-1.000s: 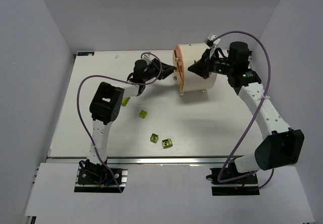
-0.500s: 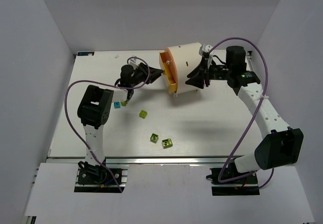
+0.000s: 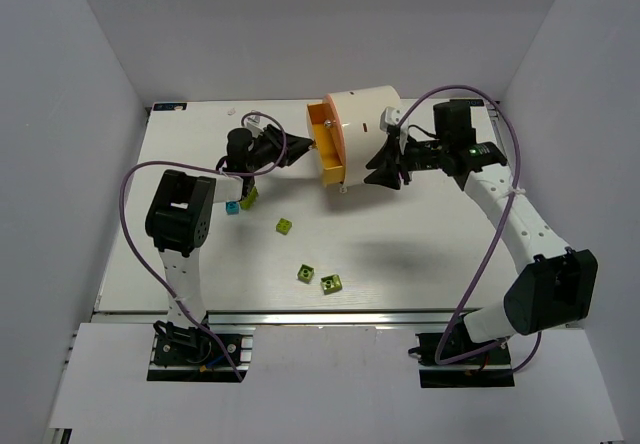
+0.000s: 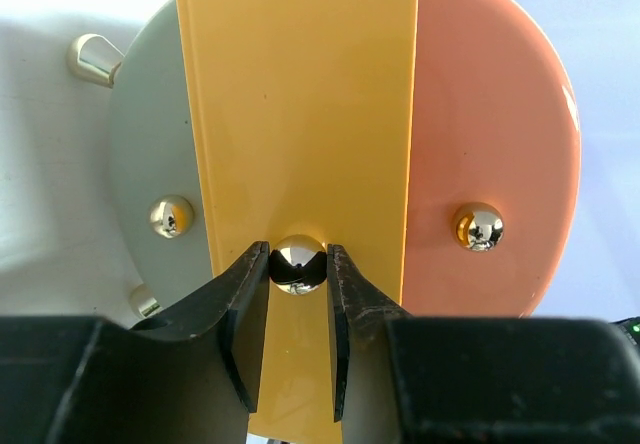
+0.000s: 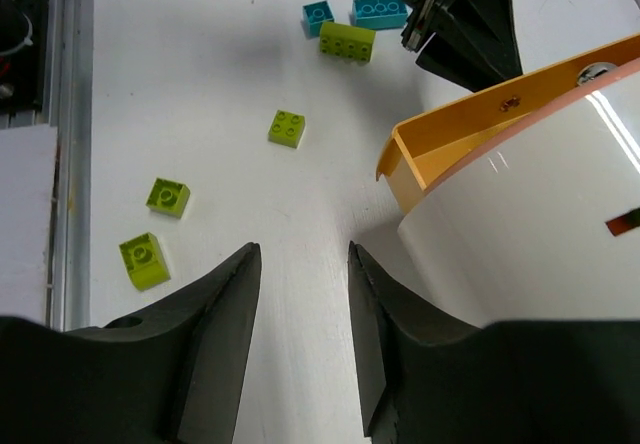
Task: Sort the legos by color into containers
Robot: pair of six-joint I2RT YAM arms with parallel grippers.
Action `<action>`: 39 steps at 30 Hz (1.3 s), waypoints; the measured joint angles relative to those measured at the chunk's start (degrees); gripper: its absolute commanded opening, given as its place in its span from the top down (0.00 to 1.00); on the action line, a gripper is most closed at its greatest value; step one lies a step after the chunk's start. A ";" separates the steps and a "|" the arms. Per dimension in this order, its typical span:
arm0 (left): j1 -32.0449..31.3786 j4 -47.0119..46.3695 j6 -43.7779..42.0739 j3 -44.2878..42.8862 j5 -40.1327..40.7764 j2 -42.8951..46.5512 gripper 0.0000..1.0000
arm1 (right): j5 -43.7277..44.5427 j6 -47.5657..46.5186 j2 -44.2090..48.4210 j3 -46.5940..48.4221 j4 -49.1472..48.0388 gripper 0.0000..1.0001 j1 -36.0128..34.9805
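Observation:
The cream-white drum point(image 3: 362, 124) lies on its side with its orange end point(image 3: 330, 139) facing left. A yellow drawer point(image 4: 300, 104) slides out of that end. My left gripper point(image 4: 298, 254) is shut on the drawer's brass knob point(image 4: 298, 266); it also shows in the top view point(image 3: 303, 148). My right gripper point(image 3: 380, 169) is open and empty beside the drum's near side point(image 5: 520, 214), with bare table between its fingers point(image 5: 225, 304). Lime bricks point(image 3: 286, 226) point(image 3: 305, 273) point(image 3: 331, 284) lie on the table. A teal brick point(image 3: 232, 207) and a lime one point(image 3: 248, 196) lie under my left arm.
Two more brass knobs point(image 4: 478, 226) point(image 4: 170, 214) sit on the drum's end. In the right wrist view two teal bricks point(image 5: 319, 16) point(image 5: 380, 11) and a long lime brick point(image 5: 347, 41) lie close together. The table's metal front rail point(image 3: 300, 316) runs along the near edge.
The drum has shifted left and tilted round. My left gripper has drawn back to the left with the knob, and the yellow drawer stands out further. My right gripper came lower and turned.

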State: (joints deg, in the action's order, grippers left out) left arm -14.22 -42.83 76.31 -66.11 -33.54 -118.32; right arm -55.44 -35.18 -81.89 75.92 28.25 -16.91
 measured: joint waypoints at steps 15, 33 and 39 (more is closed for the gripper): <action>0.26 0.85 -0.72 -0.39 -2.99 0.00 0.78 | 18.27 1.18 -14.32 11.58 -6.21 1.00 -11.28; 0.46 1.22 -1.36 -0.39 -5.09 0.04 0.78 | 45.40 3.50 -17.99 14.51 -15.17 1.00 -16.22; 1.09 1.62 -1.51 -0.15 -5.68 0.42 0.76 | 47.21 3.26 -17.99 14.29 -16.48 1.00 -16.22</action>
State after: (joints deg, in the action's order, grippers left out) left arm -13.13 -41.21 74.81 -66.26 -39.22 -117.91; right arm -8.23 -31.92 -99.88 90.21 11.77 -33.12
